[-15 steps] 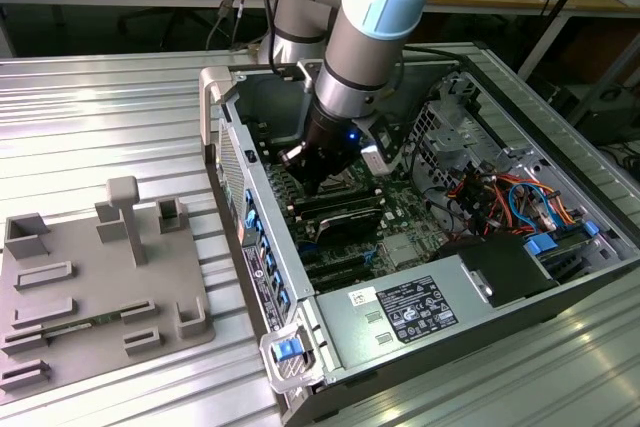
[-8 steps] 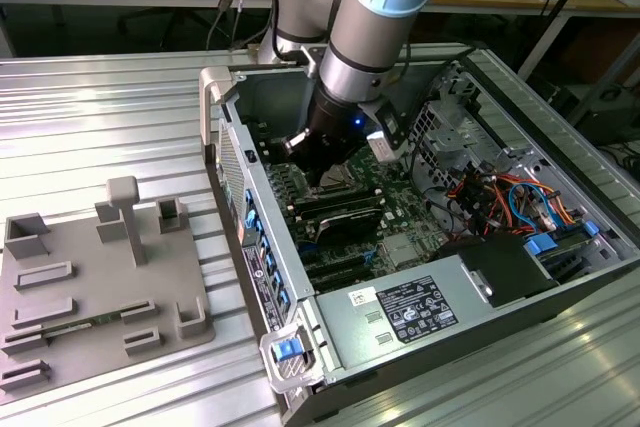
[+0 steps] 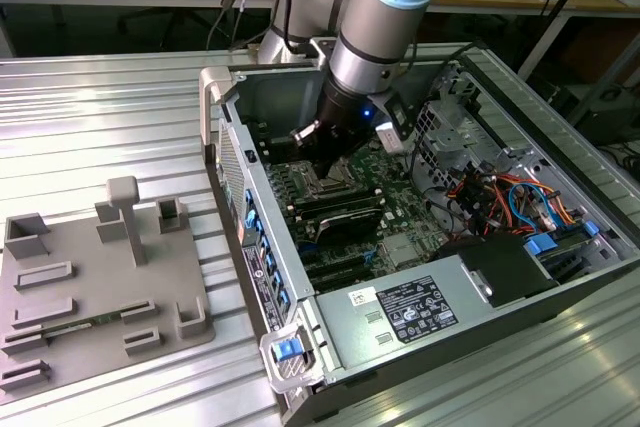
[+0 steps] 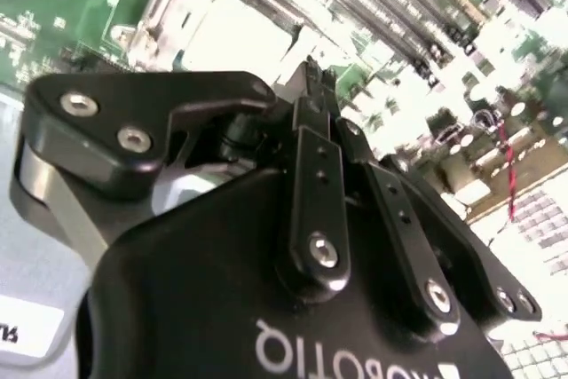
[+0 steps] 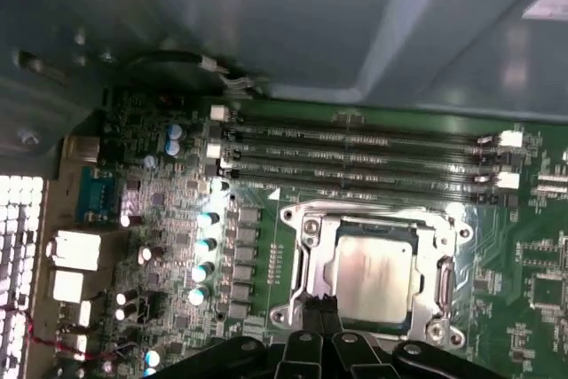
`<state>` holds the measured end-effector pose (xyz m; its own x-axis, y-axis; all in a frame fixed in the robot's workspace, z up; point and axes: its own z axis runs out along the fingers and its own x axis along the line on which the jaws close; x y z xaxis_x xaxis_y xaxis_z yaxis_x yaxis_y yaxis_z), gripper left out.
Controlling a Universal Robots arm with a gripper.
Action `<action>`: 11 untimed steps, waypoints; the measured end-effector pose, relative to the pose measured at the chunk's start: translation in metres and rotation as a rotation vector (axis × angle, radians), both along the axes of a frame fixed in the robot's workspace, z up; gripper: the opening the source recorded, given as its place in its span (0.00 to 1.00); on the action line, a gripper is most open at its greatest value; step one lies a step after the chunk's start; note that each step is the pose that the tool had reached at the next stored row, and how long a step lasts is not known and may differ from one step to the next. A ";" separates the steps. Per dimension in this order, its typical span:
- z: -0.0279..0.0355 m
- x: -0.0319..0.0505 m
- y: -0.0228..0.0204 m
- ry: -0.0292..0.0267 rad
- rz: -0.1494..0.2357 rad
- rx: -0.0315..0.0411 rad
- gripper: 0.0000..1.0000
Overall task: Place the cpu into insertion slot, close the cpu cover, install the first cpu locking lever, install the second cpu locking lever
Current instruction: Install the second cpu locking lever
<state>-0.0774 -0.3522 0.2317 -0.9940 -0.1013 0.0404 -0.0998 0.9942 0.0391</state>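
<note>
Silvery-tan metal showed at the middle of the green motherboard (image 5: 177,219): the cpu (image 5: 373,271) lay flat in the insertion slot (image 5: 306,274), and the cpu cover (image 5: 441,283) lay down around it as a silvery frame, its window showing the chip's face. In the first wrist view the gripper (image 5: 321,306) hung just at the socket's edge, its black fingertips (image 5: 330,305) drawn together with no gap between them and nothing held. In the second wrist view the same gripper (image 4: 312,77) pointed towards the pale, glaring socket, with its black linkage bars folded in close. Long black memory slots (image 5: 364,161) ran beside the socket, between it and the grey case wall (image 5: 293,24).

In the exterior view the arm (image 3: 385,17) reached down into the open computer case (image 3: 300,287), which rested on a ribbed metal desk (image 3: 90,107); the gripper (image 3: 322,165) sat low over the board near the socket. On the exterior view's left, well apart from the case, lay a grey fixture tray (image 3: 95,287) with upright blocks. Orange and blue cables (image 3: 510,197) were bunched at the exterior view's right inside the case.
</note>
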 end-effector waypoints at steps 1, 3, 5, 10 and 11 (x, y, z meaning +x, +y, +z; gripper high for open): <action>0.0003 0.0002 0.0025 -0.0002 0.000 -0.0051 0.11; 0.0011 0.0006 0.0035 0.0000 0.000 -0.0121 0.11; 0.0052 0.0009 0.0036 -0.0001 0.000 -0.0120 0.11; 0.0191 0.0032 0.0036 -0.0001 0.000 -0.0149 0.11; 0.0202 0.0047 0.0036 -0.0002 0.000 -0.0156 0.11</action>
